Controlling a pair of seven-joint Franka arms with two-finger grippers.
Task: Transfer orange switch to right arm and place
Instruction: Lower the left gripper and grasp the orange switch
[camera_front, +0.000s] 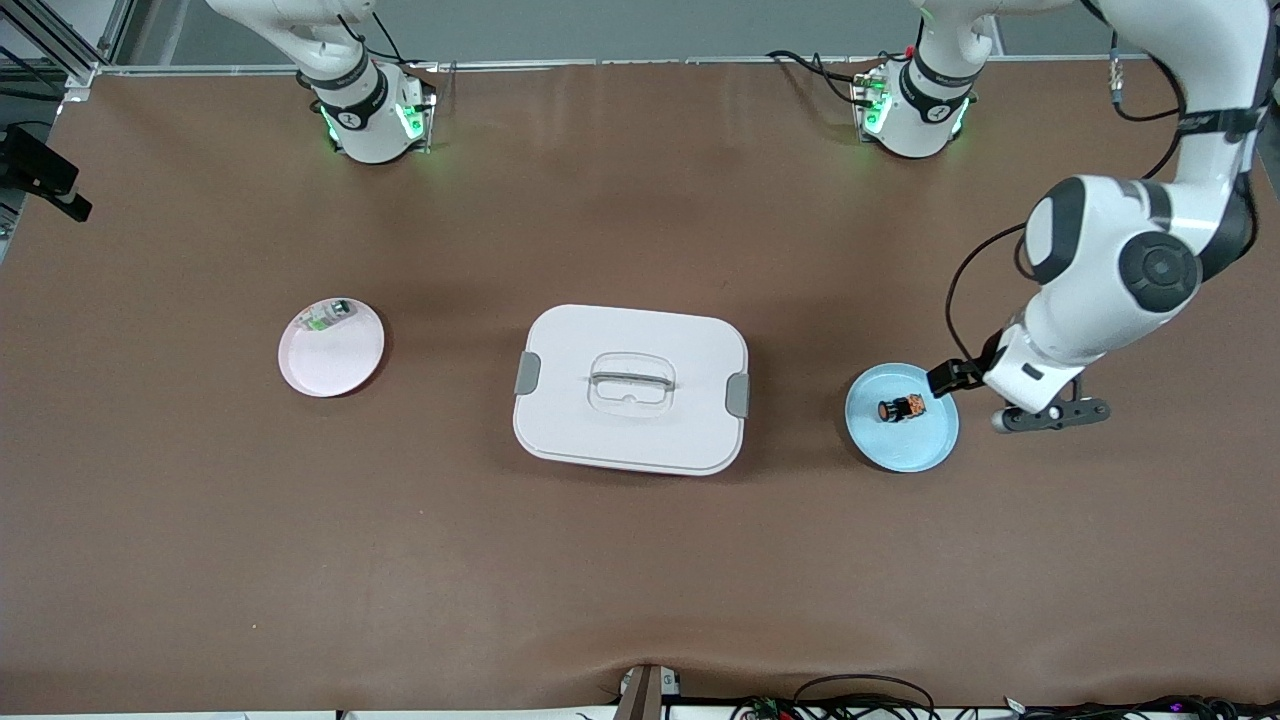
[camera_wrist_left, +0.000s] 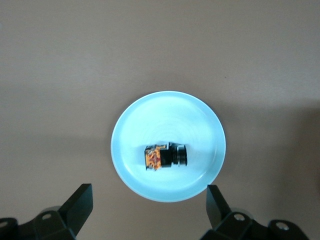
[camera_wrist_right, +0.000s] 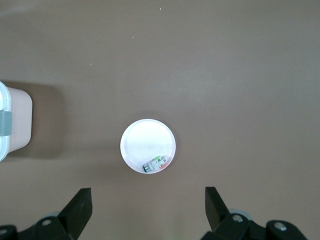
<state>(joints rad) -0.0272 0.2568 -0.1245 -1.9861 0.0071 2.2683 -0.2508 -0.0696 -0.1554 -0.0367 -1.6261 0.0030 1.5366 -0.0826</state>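
Two arms up. Big white lidded box (camera_front: 630, 388) sits mid-table. Left gripper (camera_wrist_left: 147, 207) hangs over blue plate (camera_front: 920, 450) at left arm's end, fingers spread, empty. Right gripper (camera_wrist_right: 147, 207) high over white plate (camera_wrist_right: 145, 137), fingers spread w/ nothing between. Orange switch (camera_front: 901, 409) lies on its side on blue plate.

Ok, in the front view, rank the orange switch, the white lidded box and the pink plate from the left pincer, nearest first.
From the open left pincer:
1. orange switch, on the blue plate just beside it.
2. white lidded box, mid-table.
3. pink plate, at the right arm's end.
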